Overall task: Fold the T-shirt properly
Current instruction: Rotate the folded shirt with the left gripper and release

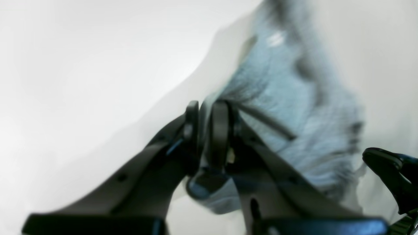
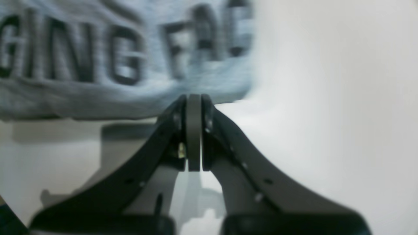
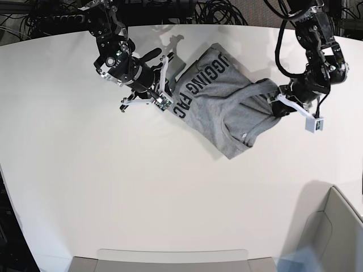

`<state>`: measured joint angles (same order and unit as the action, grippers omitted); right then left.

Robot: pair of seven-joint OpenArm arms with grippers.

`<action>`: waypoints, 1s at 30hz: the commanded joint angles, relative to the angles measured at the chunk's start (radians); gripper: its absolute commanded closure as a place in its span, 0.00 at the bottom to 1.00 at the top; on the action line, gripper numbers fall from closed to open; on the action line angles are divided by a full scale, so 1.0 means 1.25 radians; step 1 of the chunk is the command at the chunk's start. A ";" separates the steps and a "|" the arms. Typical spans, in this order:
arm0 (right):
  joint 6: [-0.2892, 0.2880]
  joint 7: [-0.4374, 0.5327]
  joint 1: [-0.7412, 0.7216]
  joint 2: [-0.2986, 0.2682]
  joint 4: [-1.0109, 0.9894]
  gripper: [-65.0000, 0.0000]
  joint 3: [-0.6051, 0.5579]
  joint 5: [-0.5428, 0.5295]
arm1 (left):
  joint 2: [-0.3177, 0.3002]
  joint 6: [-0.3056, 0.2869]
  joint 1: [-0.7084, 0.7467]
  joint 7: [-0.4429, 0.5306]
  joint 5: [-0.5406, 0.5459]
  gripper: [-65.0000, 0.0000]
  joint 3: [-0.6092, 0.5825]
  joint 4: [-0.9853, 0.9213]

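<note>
T-shirt [image 3: 218, 116] lies rumpled upper centre for folding; left gripper [image 1: 205, 122] pinches its edge, slightly parted, right gripper [image 2: 194, 107] closed empty beside the hem.

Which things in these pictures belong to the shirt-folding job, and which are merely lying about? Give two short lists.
Belonging to the job:
T-shirt, grey, black lettering showing
left gripper, cloth between its fingers
right gripper, shut beside the shirt's edge

Lying about:
white table
grey bin, at the table's corner
cables, behind the table
</note>
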<state>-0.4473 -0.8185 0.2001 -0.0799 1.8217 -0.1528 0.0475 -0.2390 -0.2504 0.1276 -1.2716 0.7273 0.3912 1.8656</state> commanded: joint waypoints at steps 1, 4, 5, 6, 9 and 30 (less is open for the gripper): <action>0.005 0.018 -0.010 0.002 0.033 1.00 0.001 -0.010 | -0.007 0.001 -0.008 0.006 0.008 0.89 0.004 0.015; 0.005 0.017 -0.012 0.015 0.069 1.00 0.004 -0.010 | -0.006 0.001 -0.011 0.006 0.004 0.89 0.004 0.013; 0.005 0.016 -0.012 0.015 0.075 1.00 0.004 -0.010 | -0.006 0.001 -0.011 0.006 0.004 0.89 0.002 0.006; 0.005 0.016 -0.013 0.015 0.076 1.00 0.004 -0.010 | -0.006 0.001 -0.011 0.006 0.004 0.89 -0.002 -0.003; 0.005 0.016 -0.015 0.015 0.079 1.00 0.004 -0.010 | -0.006 0.001 -0.022 -0.002 0.004 0.89 -0.001 -0.046; 0.005 0.016 -0.006 0.009 0.080 0.91 0.034 -0.005 | 0.031 -0.003 -0.033 0.037 0.028 0.94 0.147 -0.008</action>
<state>-0.4477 -0.8219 0.2073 -0.0711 1.9011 -0.1139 0.0486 -0.1902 -0.2462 0.1013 -1.2438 0.7258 0.5735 1.8233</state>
